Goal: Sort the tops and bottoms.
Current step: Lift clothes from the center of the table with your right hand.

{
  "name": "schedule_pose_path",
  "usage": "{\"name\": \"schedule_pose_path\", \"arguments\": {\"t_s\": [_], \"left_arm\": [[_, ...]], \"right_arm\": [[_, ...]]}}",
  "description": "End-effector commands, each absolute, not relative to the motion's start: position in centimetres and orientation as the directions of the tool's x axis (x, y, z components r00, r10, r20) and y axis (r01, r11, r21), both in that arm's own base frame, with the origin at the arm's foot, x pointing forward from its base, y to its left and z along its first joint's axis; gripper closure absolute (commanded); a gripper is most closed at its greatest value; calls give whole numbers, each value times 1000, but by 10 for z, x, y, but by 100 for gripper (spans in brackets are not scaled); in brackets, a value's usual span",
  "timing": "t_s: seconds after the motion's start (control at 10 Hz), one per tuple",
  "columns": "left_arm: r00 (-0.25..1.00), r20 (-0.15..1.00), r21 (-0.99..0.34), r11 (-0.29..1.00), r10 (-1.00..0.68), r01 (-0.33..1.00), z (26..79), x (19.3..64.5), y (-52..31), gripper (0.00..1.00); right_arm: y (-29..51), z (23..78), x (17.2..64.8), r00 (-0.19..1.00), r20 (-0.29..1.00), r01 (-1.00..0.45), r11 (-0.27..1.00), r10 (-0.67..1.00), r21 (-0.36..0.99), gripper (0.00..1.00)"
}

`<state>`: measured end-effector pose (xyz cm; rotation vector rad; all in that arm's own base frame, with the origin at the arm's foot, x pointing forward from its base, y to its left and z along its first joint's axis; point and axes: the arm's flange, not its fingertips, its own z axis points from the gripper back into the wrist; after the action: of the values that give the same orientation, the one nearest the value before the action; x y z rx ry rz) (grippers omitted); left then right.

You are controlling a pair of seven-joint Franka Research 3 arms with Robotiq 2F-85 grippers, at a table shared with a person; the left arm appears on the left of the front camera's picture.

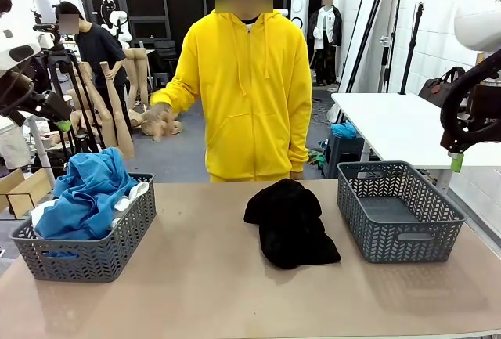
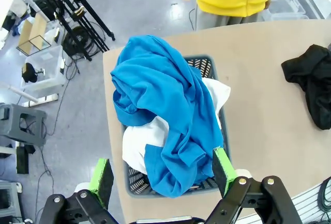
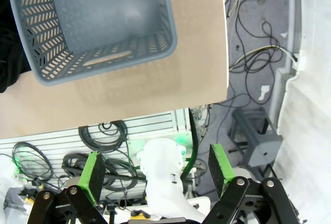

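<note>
Open tabletop point(image 1: 211, 276) surrounds the bottoms point(image 1: 290, 223) between two baskets point(image 1: 399, 210).

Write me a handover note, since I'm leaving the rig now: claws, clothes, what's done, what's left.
Left claw: open, holding nothing, above the left basket.
Right claw: open, holding nothing, off the table's right edge near the right basket.
Tops: blue shirts and white shirt piled in the left basket.
Bottoms: black garment lies loose on the table between the baskets, in front of the person.
Done: tops look sorted.
Left: probably the black garment into the right basket, which holds nothing.
</note>
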<state>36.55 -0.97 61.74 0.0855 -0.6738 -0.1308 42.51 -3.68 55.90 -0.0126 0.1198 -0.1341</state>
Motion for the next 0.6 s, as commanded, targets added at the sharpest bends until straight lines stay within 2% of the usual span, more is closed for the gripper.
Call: {"name": "schedule_pose_path", "arguments": {"t_s": [0.0, 0.2, 0.5], "left_arm": [[770, 622, 125, 988, -146, 86, 617, 367, -9, 0], [784, 604, 133, 988, -145, 81, 626, 367, 11, 0], [830, 558, 36, 999, 7, -33, 646, 344, 96, 0]], "right_arm": [[-35, 559, 426, 983, -120, 141, 990, -140, -6, 0], [-37, 559, 425, 984, -118, 133, 991, -134, -21, 0], [70, 607, 488, 966, -94, -242, 970, 239, -13, 0]]}}
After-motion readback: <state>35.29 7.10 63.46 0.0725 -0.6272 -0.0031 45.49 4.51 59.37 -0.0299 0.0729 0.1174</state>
